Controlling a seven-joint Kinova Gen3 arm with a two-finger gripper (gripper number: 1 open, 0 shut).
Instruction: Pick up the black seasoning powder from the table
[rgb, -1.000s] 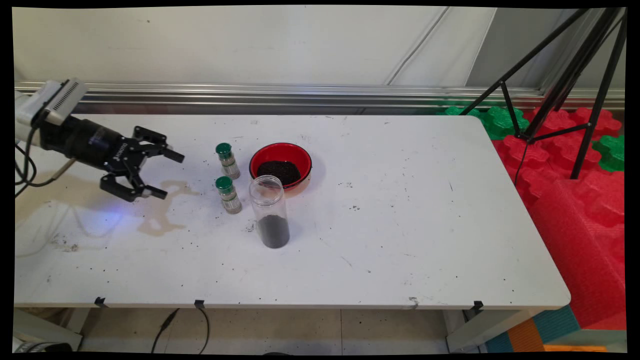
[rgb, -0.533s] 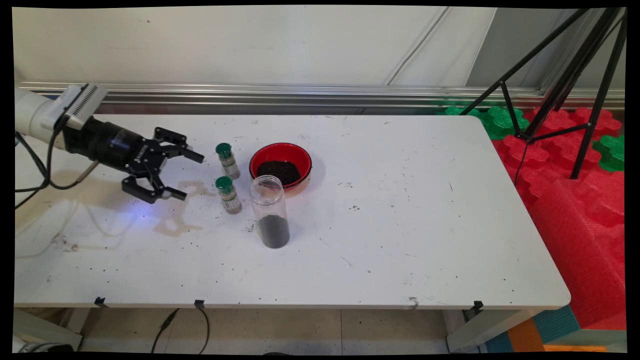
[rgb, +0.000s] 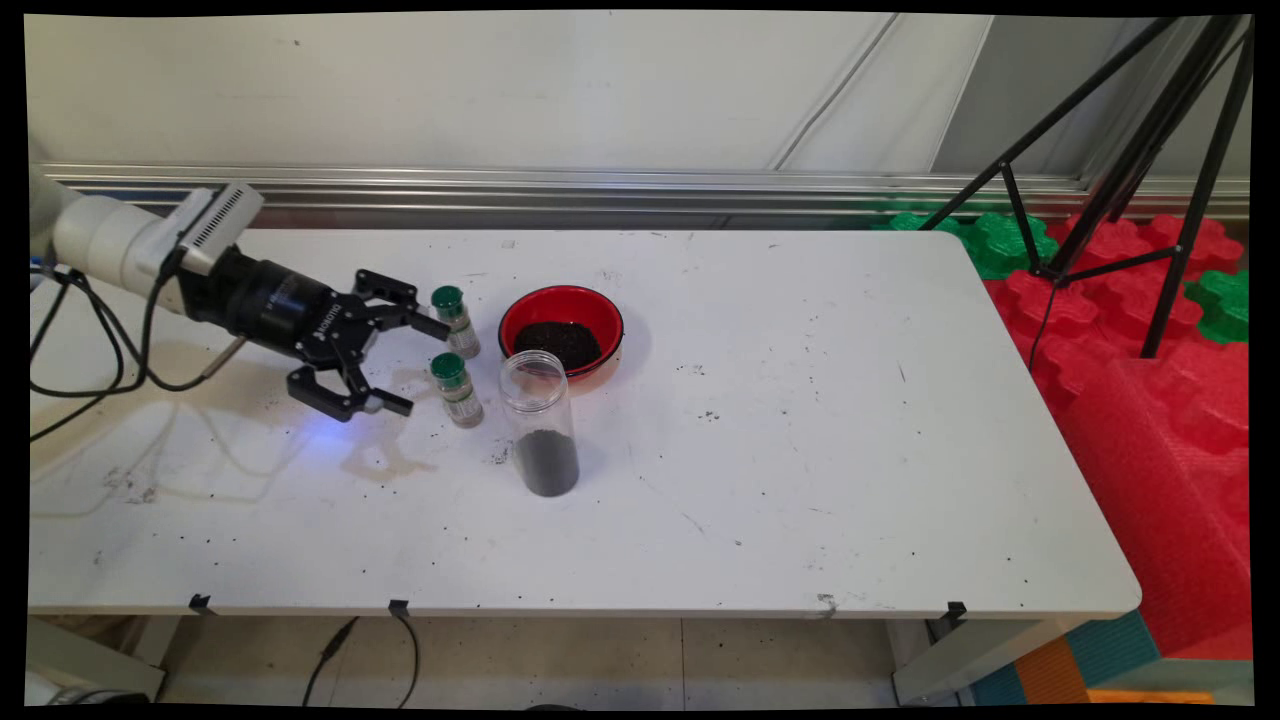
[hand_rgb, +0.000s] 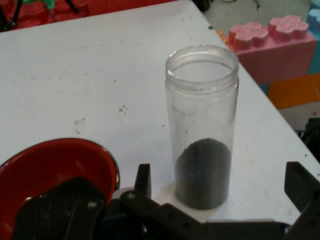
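The table (rgb: 760, 480) carries four containers grouped left of centre. A tall clear jar (rgb: 540, 422) stands upright without a lid; its lower part is filled with dark granules, the rest of it holds nothing, and its wall is transparent with a thickened rim at the mouth. In the hand view the jar (hand_rgb: 202, 125) stands ahead of the fingers, with the dark fill forming a rounded heap at the bottom. Just behind the jar sits a red bowl (rgb: 561, 331) holding a flat layer of the same dark granules; the bowl (hand_rgb: 55, 170) appears at the lower left of the hand view, with its fill partly hidden by the linkage. Left of the bowl stand two small spice bottles with green caps, both upright: the far bottle (rgb: 455, 321) and the near bottle (rgb: 456, 388), each with a pale label and a light-coloured fill. The gripper (rgb: 415, 365) points toward the bottles with its fingers spread wide and nothing between them. The upper fingertip lies just beside the far bottle; the lower fingertip lies near the near bottle, apart from it. Dark specks are scattered across the table surface around the containers.
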